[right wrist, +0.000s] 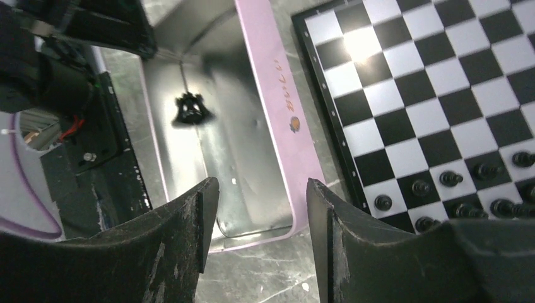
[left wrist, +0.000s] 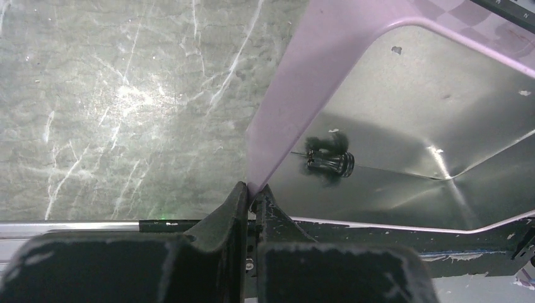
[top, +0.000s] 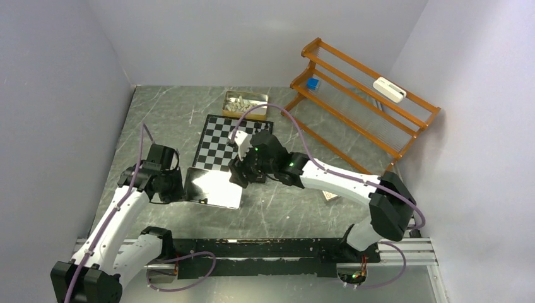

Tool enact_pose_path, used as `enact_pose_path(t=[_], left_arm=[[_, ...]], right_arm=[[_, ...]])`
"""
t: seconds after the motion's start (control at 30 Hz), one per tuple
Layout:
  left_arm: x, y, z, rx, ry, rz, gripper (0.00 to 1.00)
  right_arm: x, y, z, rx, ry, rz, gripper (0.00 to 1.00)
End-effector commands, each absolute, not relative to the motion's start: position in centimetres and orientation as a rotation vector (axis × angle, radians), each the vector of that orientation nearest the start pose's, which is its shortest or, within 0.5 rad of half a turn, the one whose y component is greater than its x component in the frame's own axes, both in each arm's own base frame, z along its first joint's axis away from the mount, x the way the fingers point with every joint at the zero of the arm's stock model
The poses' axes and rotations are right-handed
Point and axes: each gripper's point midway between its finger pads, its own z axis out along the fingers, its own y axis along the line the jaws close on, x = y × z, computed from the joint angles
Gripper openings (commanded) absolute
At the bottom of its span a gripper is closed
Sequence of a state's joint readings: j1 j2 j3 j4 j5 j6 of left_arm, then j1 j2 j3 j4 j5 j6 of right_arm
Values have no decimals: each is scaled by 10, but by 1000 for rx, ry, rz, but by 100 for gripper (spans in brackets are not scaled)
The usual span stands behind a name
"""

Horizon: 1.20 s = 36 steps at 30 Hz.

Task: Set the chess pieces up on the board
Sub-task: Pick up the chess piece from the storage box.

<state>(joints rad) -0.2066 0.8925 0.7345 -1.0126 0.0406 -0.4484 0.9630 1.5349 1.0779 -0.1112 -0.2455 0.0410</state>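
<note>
The chequered board (top: pixel 217 144) lies mid-table; it also shows in the right wrist view (right wrist: pixel 441 82) with several black pieces (right wrist: pixel 449 179) standing along its near rows. A silver tray (top: pixel 217 188) sits just in front of the board. One black piece (left wrist: pixel 329 161) lies on its side in the tray and also shows in the right wrist view (right wrist: pixel 190 108). My left gripper (top: pixel 182 187) is shut on the tray's left rim (left wrist: pixel 277 126). My right gripper (top: pixel 241 177) is open and empty, hovering over the tray's right end (right wrist: pixel 260 208). Cream-white pieces fill a tin (top: pixel 245 104) behind the board.
An orange wire rack (top: pixel 363 95) stands at the back right with a white object (top: pixel 388 89) and a blue object (top: pixel 311 83) on it. A small item (top: pixel 329 196) lies under the right arm. The black mounting rail (top: pixel 265 249) runs along the near edge.
</note>
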Motion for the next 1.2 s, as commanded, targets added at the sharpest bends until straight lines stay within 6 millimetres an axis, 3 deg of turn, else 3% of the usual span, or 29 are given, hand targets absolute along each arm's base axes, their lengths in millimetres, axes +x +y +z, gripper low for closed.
enact_pose_path(t=[0.0,0.2,0.37,0.67,0.93,1.17], left_arm=[[169,-65,107,-264,2686,-296,5],[169,-66,106,-258,2689,-296,5],[168,-65,104,-256,2705,-285,5],[168,-66,107,-240,2698,-296,5],[164,-70,104,-222,2732,-327,5],[158,-78,106,-185,2754,-392,5]], right_arm=[[202,398,214,-1192,1696,955,58],[184,390,224,-1315,1527,962,55],[177,400,222,-1459,1302,912,48],[178,438,163,-1822,1029,814,43],[150,458,116,-2110,681,801,38],[133,478,89,-2198,599,779,45]])
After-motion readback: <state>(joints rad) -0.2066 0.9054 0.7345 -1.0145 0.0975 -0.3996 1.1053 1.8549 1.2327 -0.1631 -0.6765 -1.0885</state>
